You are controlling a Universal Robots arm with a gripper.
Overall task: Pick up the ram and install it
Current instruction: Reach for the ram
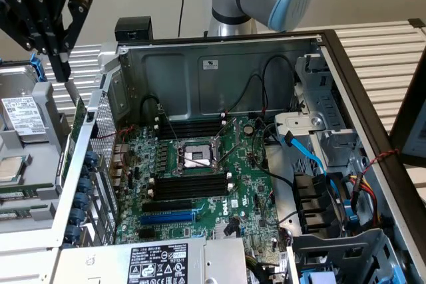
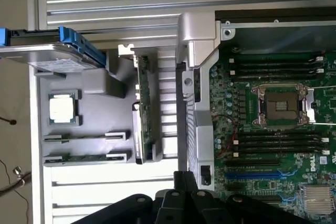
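1 black gripper (image 1: 63, 74) is hanging over the exterior view's upper left, its fingers clenched together and grasping nothing. In the wrist view the pressed-together fingertips of the gripper (image 2: 184, 178) are pointing toward the gap between the tray and the computer case.

1 expansion card is standing on its long edge in the grey tray (image 2: 107, 83), at the tray's side nearest the case. In the exterior view the expansion card is sitting just below the gripper, apart from it.

The tray is also holding 1 hard drive (image 2: 52, 56), 1 processor chip (image 2: 63, 107) and 2 green rams standing on edge, one beside the other.

1 open computer case (image 1: 200, 64) is lying beside the tray, showing 1 motherboard (image 1: 246, 191). 1 processor socket (image 1: 198, 157) is sitting between 2 banks of black memory slots (image 1: 190, 184), and 1 blue expansion slot (image 1: 166, 218) is running beyond the nearer bank.
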